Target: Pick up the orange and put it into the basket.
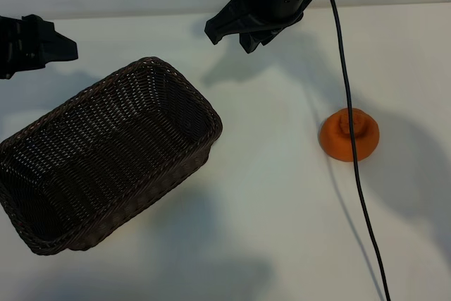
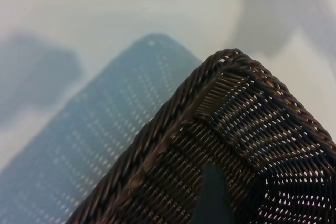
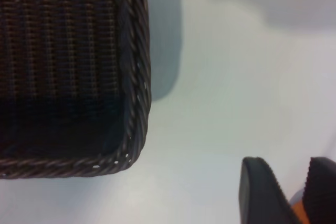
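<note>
since the orange (image 1: 349,134) sits alone on the white table (image 1: 282,230), well apart from your right gripper (image 1: 243,33) and off to that gripper's far side from the basket (image 1: 42,241), you have open room to come at it from above. your right gripper hangs high over the table between the basket and the fruit, its fingers (image 3: 262,195) parted only narrowly and holding nothing; a sliver of orange shows past the fingertips in the right wrist view. a black cable (image 1: 352,146) drapes across the fruit as seen from outside, so mind that it does not snag.

judge the orange as light and firm with a little give, matte rather than slick, so it should not squirt out under a moderate squeeze. it is roundish and somewhat flattened with a knob on top; take it across the widest part of the body, below the knob, with the pads on opposite flanks. gripping the knob alone looks risky, since the fruit could swing or tear free. you will likely need to widen the fingers first.

your left gripper (image 1: 53,44) waits just off the basket's far corner, jaws wide and empty, with the basket rim close under its camera.
</note>
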Motion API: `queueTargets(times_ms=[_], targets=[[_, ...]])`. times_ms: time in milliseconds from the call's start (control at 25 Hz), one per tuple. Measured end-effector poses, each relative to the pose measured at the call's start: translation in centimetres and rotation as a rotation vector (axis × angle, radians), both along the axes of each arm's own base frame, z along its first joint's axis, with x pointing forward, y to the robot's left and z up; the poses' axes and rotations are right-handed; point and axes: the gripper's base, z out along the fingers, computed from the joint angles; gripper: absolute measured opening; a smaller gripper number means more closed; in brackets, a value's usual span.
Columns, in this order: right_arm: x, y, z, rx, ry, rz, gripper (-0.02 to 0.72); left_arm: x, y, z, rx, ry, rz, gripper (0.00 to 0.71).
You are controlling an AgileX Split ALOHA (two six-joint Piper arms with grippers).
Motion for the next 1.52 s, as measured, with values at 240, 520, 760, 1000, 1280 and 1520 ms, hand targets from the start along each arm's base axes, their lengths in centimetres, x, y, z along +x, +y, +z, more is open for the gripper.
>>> queueTargets(times_ms=[240,520,760,1000,1280,1520], targets=[[0.0,0.0,0.0,0.0,0.0,0.0,0.241,0.0,0.0,0.0,0.0,0.0,0.0,0.588],[0.0,0.0,0.0,0.0,0.0,-0.001,0.241,0.0,0.0,0.0,0.0,0.0,0.0,0.588],[0.0,0.0,0.0,0.0,0.0,-0.001,0.241,0.0,0.0,0.0,0.0,0.0,0.0,0.588],[0.04,0.02,0.02,0.003,-0.004,-0.001,0.241,0.0,0.0,0.0,0.0,0.0,0.0,0.588],[0.44,0.22,0.22,0.028,-0.051,-0.006,0.241,0.0,0.0,0.0,0.0,0.0,0.0,0.588],[0.5,0.27,0.26,0.035,-0.058,-0.007,0.241,0.11,0.08,0.05,0.003,-0.011,0.011,0.588]])
